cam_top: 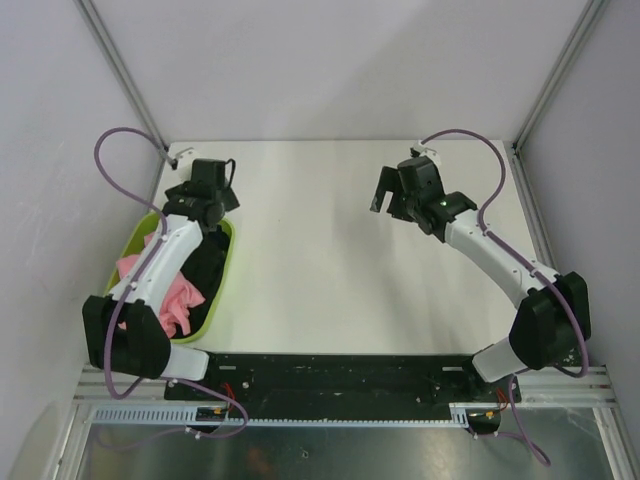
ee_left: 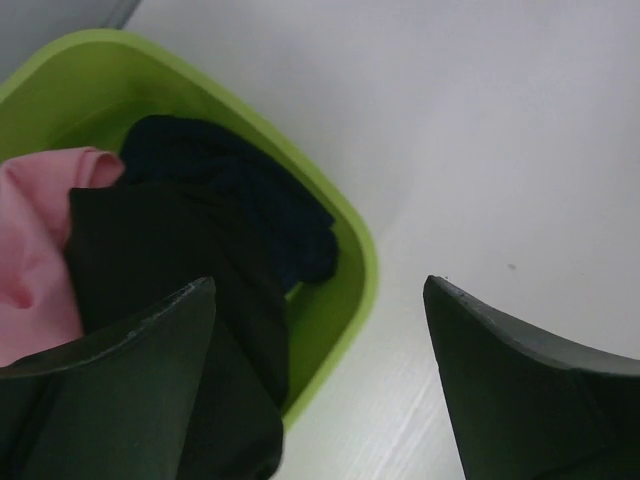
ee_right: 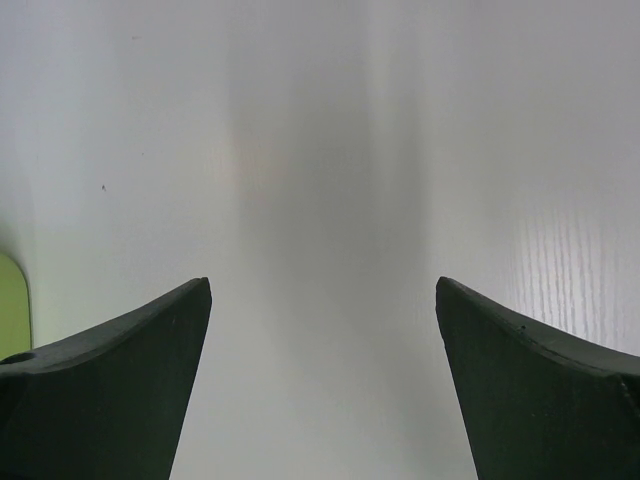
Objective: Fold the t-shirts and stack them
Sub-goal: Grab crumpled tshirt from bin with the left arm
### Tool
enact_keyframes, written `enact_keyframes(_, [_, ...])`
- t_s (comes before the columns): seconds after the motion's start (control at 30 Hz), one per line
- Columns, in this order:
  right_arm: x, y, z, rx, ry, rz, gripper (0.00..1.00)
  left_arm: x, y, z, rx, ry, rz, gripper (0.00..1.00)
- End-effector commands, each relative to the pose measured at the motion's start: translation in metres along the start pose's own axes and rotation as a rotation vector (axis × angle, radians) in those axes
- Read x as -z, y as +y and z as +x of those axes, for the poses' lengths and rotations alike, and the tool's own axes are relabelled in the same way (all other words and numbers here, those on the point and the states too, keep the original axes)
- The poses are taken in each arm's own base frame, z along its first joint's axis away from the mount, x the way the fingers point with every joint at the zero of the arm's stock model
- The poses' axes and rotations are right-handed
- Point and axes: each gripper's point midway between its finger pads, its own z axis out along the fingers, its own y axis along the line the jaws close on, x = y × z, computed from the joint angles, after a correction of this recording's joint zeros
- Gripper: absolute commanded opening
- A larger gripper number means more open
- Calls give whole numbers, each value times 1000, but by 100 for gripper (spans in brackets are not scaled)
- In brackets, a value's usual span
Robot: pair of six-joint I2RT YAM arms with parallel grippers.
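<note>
The t-shirts lie crumpled in a lime-green tub [cam_top: 222, 290] at the table's left. A salmon-pink one [cam_top: 180, 295] [ee_left: 30, 260] is on the tub's near-left side. Dark ones [cam_top: 207, 265] [ee_left: 230, 190] fill the rest. My left gripper [cam_top: 205, 205] [ee_left: 320, 282] hangs open over the tub's far right rim [ee_left: 365, 260], one finger above dark cloth and the other above the table, with nothing between them. My right gripper [cam_top: 385, 195] [ee_right: 322, 281] is open over bare white table at the back right, holding nothing.
The white table [cam_top: 320, 250] stretches between the two arms. Metal frame posts [cam_top: 120, 70] and grey walls close in the back and sides. A sliver of the green tub [ee_right: 10, 320] shows at the left edge of the right wrist view.
</note>
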Motion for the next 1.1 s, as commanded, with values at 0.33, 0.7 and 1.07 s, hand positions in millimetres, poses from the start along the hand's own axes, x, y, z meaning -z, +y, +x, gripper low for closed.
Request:
enact_keyframes(0.33, [-7, 18, 5, 33, 23, -41, 99, 31, 111, -2, 122, -111, -325, 87])
enact_keyframes(0.7, [-15, 26, 23, 60, 73, -57, 99, 38, 164, 45, 252, 0, -416, 81])
enact_keyframes(1.07, [-18, 25, 31, 79, 97, -55, 99, 15, 169, 94, 386, 149, -463, 62])
